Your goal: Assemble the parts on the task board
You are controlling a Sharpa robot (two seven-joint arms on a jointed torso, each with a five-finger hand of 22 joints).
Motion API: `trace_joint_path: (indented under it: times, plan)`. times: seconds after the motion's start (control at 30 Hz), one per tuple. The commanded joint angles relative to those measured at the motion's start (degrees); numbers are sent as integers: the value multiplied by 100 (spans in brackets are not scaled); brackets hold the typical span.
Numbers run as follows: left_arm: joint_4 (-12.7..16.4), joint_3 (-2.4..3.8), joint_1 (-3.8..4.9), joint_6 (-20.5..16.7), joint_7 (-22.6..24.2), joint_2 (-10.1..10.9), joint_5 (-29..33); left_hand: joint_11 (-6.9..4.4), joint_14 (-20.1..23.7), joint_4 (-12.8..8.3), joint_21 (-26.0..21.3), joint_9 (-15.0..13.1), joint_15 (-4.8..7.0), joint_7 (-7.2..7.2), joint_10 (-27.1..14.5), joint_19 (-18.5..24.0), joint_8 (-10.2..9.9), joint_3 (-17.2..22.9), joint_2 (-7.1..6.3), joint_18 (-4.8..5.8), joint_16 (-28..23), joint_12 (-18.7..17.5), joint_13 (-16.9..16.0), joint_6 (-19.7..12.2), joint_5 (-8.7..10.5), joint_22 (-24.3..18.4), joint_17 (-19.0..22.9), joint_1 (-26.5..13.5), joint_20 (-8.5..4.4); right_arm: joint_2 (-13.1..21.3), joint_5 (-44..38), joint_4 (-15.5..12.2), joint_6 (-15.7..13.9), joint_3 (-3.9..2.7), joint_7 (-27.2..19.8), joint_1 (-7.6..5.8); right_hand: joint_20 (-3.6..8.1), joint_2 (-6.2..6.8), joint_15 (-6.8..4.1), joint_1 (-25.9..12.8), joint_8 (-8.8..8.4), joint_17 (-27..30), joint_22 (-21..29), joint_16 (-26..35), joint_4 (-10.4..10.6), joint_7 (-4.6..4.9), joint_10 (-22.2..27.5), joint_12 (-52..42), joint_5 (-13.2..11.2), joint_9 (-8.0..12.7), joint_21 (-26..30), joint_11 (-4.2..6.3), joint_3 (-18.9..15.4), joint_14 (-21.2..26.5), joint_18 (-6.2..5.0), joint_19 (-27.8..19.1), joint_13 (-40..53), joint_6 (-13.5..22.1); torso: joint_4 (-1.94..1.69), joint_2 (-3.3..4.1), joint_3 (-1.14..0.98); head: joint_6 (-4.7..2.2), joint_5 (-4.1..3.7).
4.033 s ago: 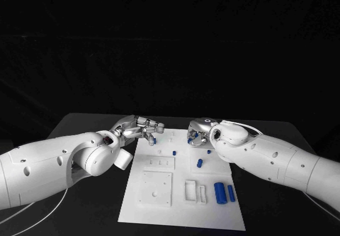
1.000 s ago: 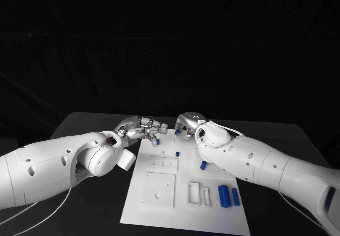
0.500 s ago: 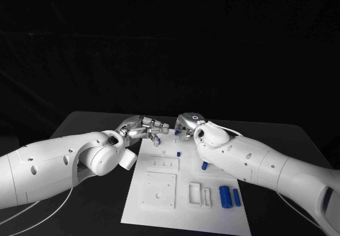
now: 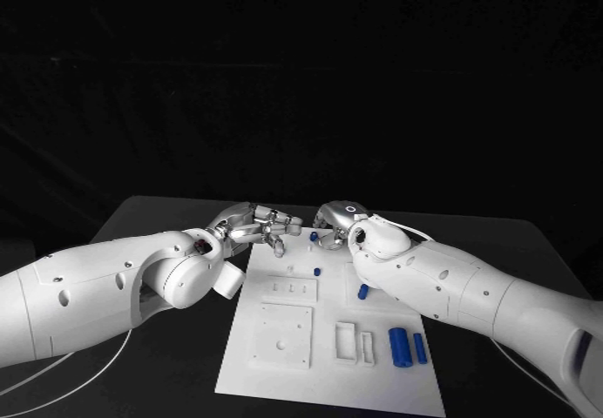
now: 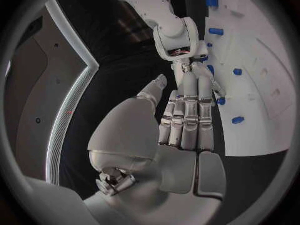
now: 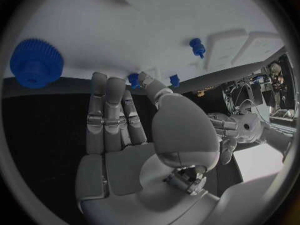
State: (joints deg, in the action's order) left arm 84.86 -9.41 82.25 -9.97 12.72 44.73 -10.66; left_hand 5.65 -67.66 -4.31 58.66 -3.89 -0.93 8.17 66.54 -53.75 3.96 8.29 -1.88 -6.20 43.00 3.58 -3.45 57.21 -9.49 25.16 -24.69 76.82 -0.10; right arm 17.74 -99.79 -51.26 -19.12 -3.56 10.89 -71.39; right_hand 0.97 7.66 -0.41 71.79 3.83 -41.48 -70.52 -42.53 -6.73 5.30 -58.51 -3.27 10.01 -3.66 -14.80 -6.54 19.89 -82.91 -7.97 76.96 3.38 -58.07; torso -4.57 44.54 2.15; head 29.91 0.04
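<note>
Left hand (image 4: 260, 228) and right hand (image 4: 329, 228) held close together over the far edge of the task board (image 4: 329, 374), small blue part (image 6: 134, 80) released by right hand, left hand's grip not to be told.

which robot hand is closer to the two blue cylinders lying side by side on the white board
The right. The right robot hand is at the white task board's far edge, its arm passing beside the two blue cylinders. The left robot hand is at the far-left corner, farther off.

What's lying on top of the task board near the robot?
On the task board: two blue cylinders side by side and white fixtures. The right arm covers the board's far right part.
</note>
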Motion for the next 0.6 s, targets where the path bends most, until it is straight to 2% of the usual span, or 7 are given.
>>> trace_joint_path:
  times: [0.03, 0.1, 0.17, 0.23, 0.33, 0.5, 0.6]
  plan:
    - [-25, 6, 12, -25, 75, 0, -16, 0, 11, -15, 23, 0, -12, 13, -35, 33, -4, -25, 19, -66, -31, 14, -8, -34, 0, -14, -4, -16, 1, 42, 297, -53, -118, 2, -6, 3, 1, 91, 37, 321, -45, 72, 225, 51, 412, -1, 78, -17, 26, 18, 348, -19, -363, -17, -36, 248, 5, 51, 6, -10, -17, -28, -5]
    - [-57, 6, 12, -40, 79, 12, -16, 0, 11, -15, 23, 0, -12, 13, -35, 33, -4, -25, 19, -66, -31, 14, -8, -34, 0, -14, -4, -16, 1, 107, 409, -122, -208, 2, -21, 6, 15, 98, 21, 303, -28, 70, 196, 35, 402, -17, -24, -5, 56, 10, 418, 5, -411, -25, -29, 279, -2, 67, 10, -17, -26, -42, -4]
    - [-76, 6, 14, -73, 78, 42, -15, 0, 11, -15, 23, 0, -12, 13, -35, 33, -4, -25, 19, -66, -31, 14, -8, -34, 0, -14, -4, -16, 1, 215, 488, -256, -334, 0, -53, 7, 23, 82, 12, 302, -29, 73, 150, 27, 388, -32, -72, -6, 95, 11, 503, 19, -481, -23, -19, 312, -2, 66, 45, -31, -33, -47, 13]
    - [-88, 6, 18, -87, 78, 64, -17, -1, 11, -18, 25, -1, -11, 11, -31, 33, -3, -20, 22, -66, -32, 14, -8, -29, -4, -18, -4, -11, 0, 352, 541, -418, -430, -21, -76, 8, 54, 69, -35, 272, -28, 68, 109, 18, 375, 16, -298, -10, 119, 9, 531, 95, -517, -34, 9, 325, -4, 36, 58, -35, -36, -58, 9]
    - [-95, 6, 21, -99, 77, 95, -18, -3, 10, -20, 27, -1, -9, 9, -28, 32, -2, -16, 26, -66, -33, 13, -8, -24, -7, -21, -4, -6, 0, 530, 597, -610, -529, -67, -112, 8, 89, 58, -58, 220, -29, 13, -8, -64, 342, 122, -444, -11, 127, 10, 525, 127, -542, -60, 46, 358, -2, -16, 77, -45, -46, -67, 37]
    - [-114, 6, 25, -117, 78, 145, -19, -3, 10, -20, 27, -1, -9, 9, -28, 32, -2, -16, 26, -66, -33, 13, -8, -24, -7, -21, -4, -6, 0, 945, 684, -1006, -705, -260, -163, 8, 126, 45, -88, 203, -30, -110, -311, -288, 320, 216, -811, -15, 165, 7, 459, 186, -479, -34, 64, 362, 2, -191, 127, -83, -54, -99, 48]
    - [-141, 6, 26, -119, 81, 161, -19, -3, 10, -20, 27, -1, -9, 9, -28, 32, -2, -16, 26, -66, -33, 13, -8, -24, -7, -21, -4, -6, 0, 1179, 734, -1199, -693, -418, -170, 7, 161, 81, -125, 161, -27, -137, -464, -351, 273, 179, -995, -16, 207, -2, 438, 231, -258, -11, 88, 345, 5, -316, 164, -111, -67, -103, 63]
